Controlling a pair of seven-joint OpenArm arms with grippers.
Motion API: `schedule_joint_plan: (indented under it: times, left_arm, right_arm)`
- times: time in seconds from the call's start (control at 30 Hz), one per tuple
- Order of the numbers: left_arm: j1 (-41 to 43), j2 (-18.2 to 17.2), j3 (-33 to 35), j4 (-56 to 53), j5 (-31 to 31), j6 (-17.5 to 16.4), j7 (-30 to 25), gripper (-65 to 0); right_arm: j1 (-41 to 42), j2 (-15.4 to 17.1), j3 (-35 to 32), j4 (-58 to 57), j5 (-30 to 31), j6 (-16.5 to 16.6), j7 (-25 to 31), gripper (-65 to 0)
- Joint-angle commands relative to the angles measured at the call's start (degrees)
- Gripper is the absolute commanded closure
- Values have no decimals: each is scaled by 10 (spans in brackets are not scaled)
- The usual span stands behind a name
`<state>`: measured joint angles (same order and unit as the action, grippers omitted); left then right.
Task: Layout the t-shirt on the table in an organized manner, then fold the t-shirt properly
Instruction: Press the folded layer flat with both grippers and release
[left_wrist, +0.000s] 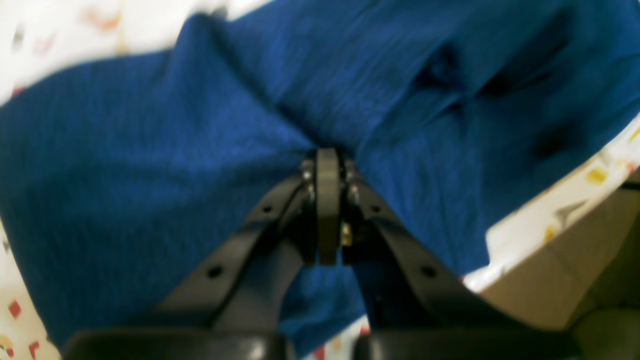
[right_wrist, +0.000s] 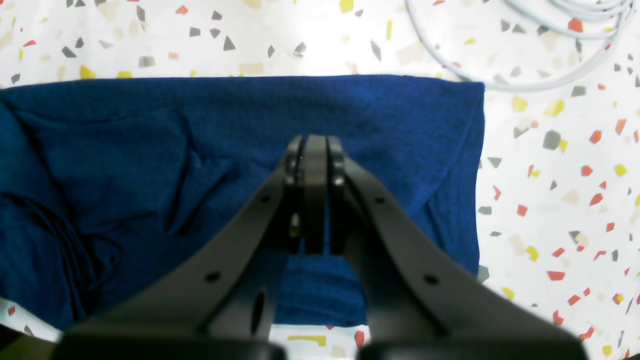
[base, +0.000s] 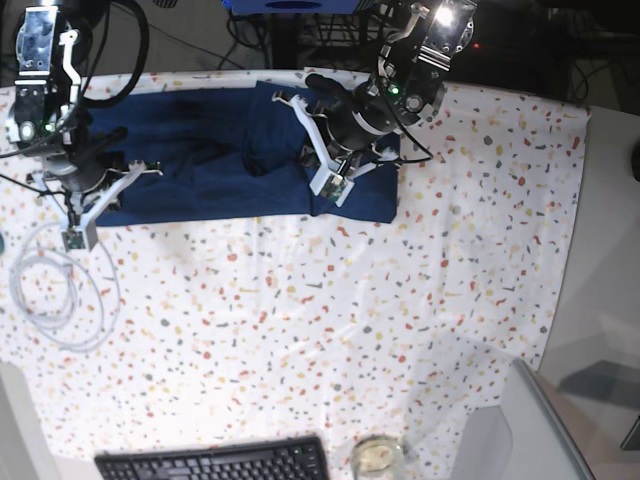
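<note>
The t-shirt (base: 230, 160) lies across the far part of the table (base: 330, 320), stretched left to right in a long band, with a thicker folded mass at its right end.

In the base view the left arm reaches in from the far right, its white-and-black wrist angled down and leftward over the right end of the garment. Its wrist camera shows the left gripper (left_wrist: 327, 155) with its jaws pressed together, and navy cloth lying in creases below the tips, so it is not clamped on the t-shirt. That view is blurred.

The right arm comes down at the far left edge of the table, its wrist tilted toward the near left over the left end of the cloth. The right gripper (right_wrist: 315, 142) has its jaws together over the fabric near a straight edge; whether cloth is pinched between the tips cannot be told.

A coiled grey cable (base: 60, 295) lies on the table at the left, near of the garment. A black keyboard (base: 215, 462) and a small glass jar (base: 378, 455) sit at the near edge. No writing is legible.
</note>
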<state>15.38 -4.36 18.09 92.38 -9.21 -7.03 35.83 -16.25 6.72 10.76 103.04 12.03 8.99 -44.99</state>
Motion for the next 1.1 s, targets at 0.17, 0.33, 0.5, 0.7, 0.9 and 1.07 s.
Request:
schedule_joint_plan:
  times: [0.17, 0.33, 0.5, 0.7, 0.9, 1.07]
  left_arm:
    - [-29, 24, 1, -22, -5, -1, -9, 0]
    - [-64, 51, 1, -69, -5, -1, -9, 0]
    - [-102, 79, 1, -111, -5, -1, -9, 0]
    - [-167, 109, 52, -182, -6, -1, -12, 0]
    - [-193, 134, 71, -204, -6, -1, -14, 0]
    - [-167, 112, 69, -124, -6, -1, -10, 0]
  right_arm:
    - [4, 4, 2, 9, 2, 0, 12, -3]
    - [4, 4, 2, 9, 2, 0, 13, -3]
    - [4, 6, 2, 9, 2, 0, 13, -3]
    - [8, 5, 1, 9, 2, 0, 12, -3]
    - [8, 5, -4, 9, 2, 1, 11, -3]
    - [6, 4, -4, 14, 2, 95, 11, -3]
